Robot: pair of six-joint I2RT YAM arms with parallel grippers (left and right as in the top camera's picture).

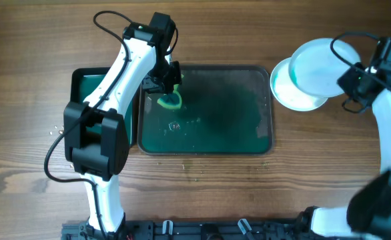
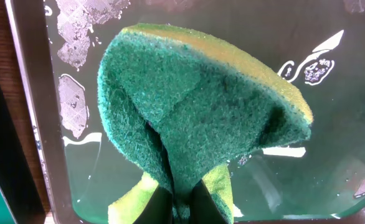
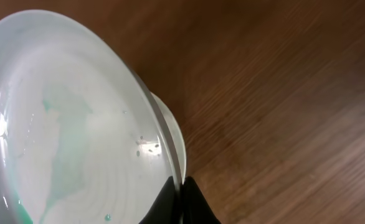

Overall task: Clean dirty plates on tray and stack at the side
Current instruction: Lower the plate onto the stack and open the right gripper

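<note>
**What the Views Are Hiding**

The sponge (image 2: 201,112) is disappearing between the left gripper's (image 2: 181,208) closed fingers, its pinched end running off the bottom edge. The held plate (image 3: 70,124), clamped at its rim in the right gripper (image 3: 182,202), is being cropped left of and below the fingers. Just beyond that rim, a lower plate (image 3: 177,140) is showing only a sliver. Overhead, the left arm (image 1: 119,73) is covering much of the smaller tray (image 1: 87,83).
</note>
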